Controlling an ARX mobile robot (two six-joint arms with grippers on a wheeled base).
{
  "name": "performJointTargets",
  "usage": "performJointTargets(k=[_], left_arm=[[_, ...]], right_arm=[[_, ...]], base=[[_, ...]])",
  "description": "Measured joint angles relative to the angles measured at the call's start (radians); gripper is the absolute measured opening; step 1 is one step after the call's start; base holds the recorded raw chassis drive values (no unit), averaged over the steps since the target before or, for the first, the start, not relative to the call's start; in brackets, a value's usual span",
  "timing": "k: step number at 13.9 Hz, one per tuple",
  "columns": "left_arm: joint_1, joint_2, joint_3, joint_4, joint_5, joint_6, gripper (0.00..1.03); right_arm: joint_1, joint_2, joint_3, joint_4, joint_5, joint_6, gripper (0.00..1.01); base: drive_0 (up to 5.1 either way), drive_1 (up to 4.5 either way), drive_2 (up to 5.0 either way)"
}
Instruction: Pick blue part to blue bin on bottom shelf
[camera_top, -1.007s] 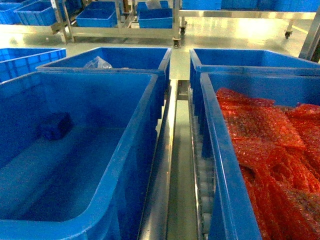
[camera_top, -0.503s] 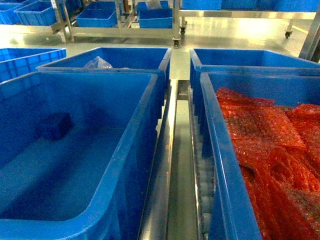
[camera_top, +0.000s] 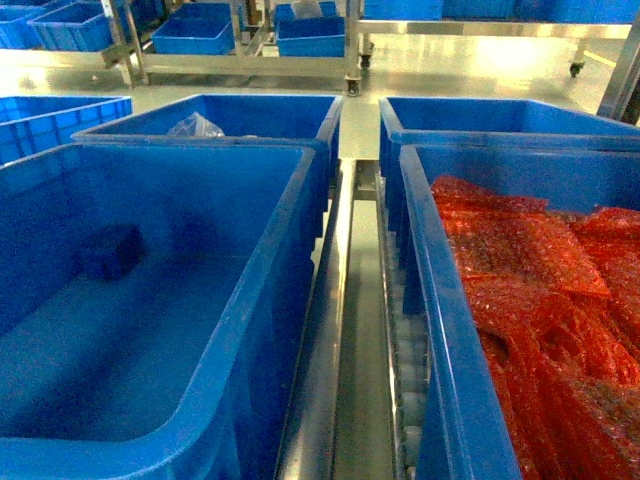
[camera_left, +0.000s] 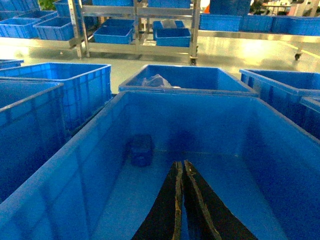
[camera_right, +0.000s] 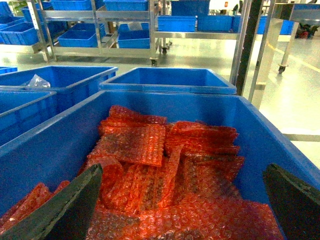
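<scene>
The blue part (camera_top: 112, 250), a small dark-blue block, lies on the floor of the large blue bin (camera_top: 290, 260), against its left wall near the far corner. In the left wrist view the blue part (camera_left: 141, 149) sits ahead and left of my left gripper (camera_left: 180, 162). That gripper hovers inside the blue bin (camera_left: 90, 165), shut with nothing between its fingers. My right gripper (camera_right: 183, 170) stands wide open above red bubble-wrap bags (camera_right: 150, 165), holding nothing. Neither gripper shows in the head view. The bin rests on the bottom shelf (camera_top: 345, 300), a steel rail with white rollers.
A like blue crate (camera_top: 440, 300) on the right holds red bubble-wrap bags (camera_top: 530, 290). Behind stand two more blue crates, the left one (camera_top: 250, 120) with a clear plastic bag (camera_top: 195, 126). Steel racks with blue crates (camera_top: 310, 35) line the far floor.
</scene>
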Motion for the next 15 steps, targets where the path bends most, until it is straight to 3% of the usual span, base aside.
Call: performJointTargets(k=[5,12,13,15], left_arm=[[0.0,-0.18,0.0,-0.171,0.0,0.0,0.02],[0.0,-0.324,0.0,-0.314,0.0,0.0,0.02],[0.0,-0.404,0.0,-0.439,-0.001,0.0,0.02],[0.0,-0.484,0.006,-0.481,-0.004,0.001,0.02]], right_arm=[[0.0,0.0,0.0,0.0,0.0,0.0,0.98],[0.0,0.0,0.0,0.0,0.0,0.0,0.98],[0.0,0.0,0.0,0.0,0.0,0.0,0.98],[0.0,0.0,0.0,0.002,0.0,0.0,0.98]], base=[[0.0,0.0,0.0],[0.0,0.0,0.0],[0.0,0.0,0.0],[0.0,0.0,0.0]])
